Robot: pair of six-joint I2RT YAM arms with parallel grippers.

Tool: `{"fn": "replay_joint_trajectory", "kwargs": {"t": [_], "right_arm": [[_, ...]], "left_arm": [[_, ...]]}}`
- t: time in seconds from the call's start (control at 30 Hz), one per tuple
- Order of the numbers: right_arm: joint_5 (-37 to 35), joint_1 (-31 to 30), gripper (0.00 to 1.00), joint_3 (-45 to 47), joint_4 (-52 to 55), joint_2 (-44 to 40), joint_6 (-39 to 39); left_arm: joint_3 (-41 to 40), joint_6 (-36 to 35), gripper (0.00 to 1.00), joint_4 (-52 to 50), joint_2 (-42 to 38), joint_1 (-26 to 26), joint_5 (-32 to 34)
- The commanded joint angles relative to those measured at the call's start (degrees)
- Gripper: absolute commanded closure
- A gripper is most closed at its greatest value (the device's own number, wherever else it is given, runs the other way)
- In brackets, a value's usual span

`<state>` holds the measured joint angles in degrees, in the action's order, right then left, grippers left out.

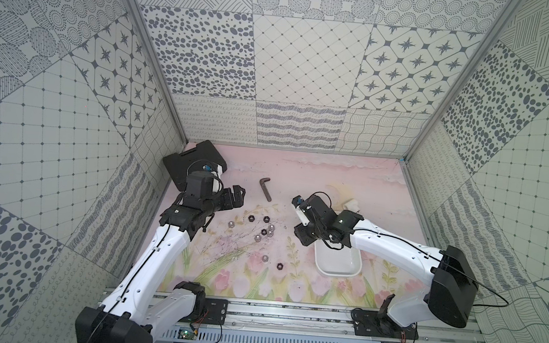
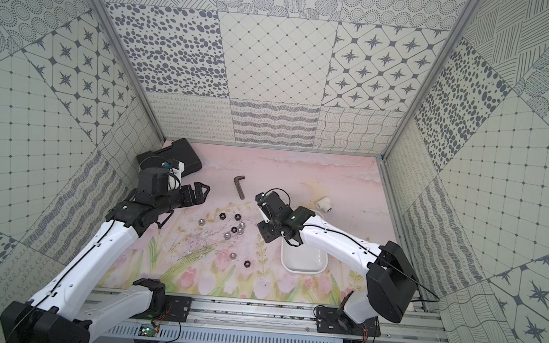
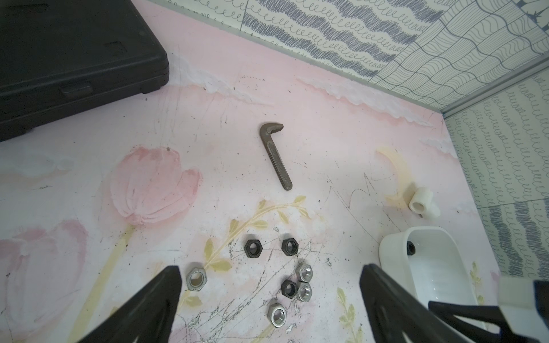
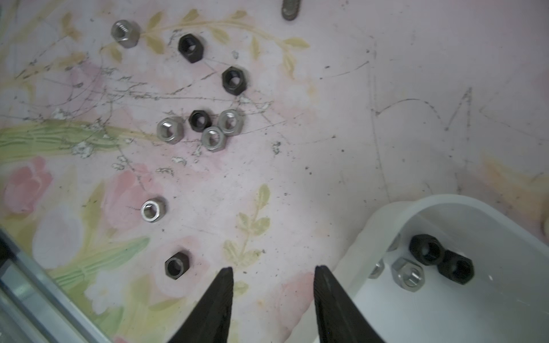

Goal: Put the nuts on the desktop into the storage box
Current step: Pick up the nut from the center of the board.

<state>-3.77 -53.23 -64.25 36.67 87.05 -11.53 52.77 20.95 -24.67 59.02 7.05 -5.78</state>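
Partly done. At least three nuts (image 4: pixel 426 249) are in the storage box (image 1: pixel 339 263), toward the counter's (image 1: pixel 333 177) right edge. Nine are left loose mid-counter. Right pincer (image 4: pixel 273 268) is spread and empty, just beside the box rim. Left pincer (image 3: pixel 270 266) is spread wide and empty, above the loose nuts.

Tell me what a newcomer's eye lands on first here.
A scatter of small black and silver nuts lies in the middle of the scratched, flowered table. A white tray sits to their right, partly under the right arm, and the right wrist view shows a few more nuts already inside it. A black case fills the far left corner.
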Motion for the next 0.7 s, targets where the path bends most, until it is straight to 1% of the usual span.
{"fn": "replay_joint_trajectory", "kwargs": {"t": [0.0, 0.13, 0.3, 0.47, 0.67], "right_arm": [[3.1, -3.4, 0.52, -2.2, 1.4, 3.8, 0.6], [3.6, -6.6, 0.51, -4.5, 3.6, 9.5, 0.0], [5.0, -10.1, 0.50, -5.8, 3.9, 14.2, -0.7], [5.0, -12.8, 0.49, -6.5, 3.9, 17.5, -1.8], [3.7, -14.3, 0.49, -8.0, 4.0, 20.2, -2.3]], "left_arm": [[0.4, -0.1, 0.01, 0.4, 0.0, 0.1, -0.9], [0.4, -0.2, 0.01, 0.3, -0.1, 0.1, -0.8], [0.4, -0.2, 0.01, 0.3, -0.3, 0.1, -0.6], [0.3, -0.2, 0.01, 0.4, -0.2, 0.1, -0.8], [0.3, -0.2, 0.01, 0.4, -0.2, 0.1, -0.8]]}}
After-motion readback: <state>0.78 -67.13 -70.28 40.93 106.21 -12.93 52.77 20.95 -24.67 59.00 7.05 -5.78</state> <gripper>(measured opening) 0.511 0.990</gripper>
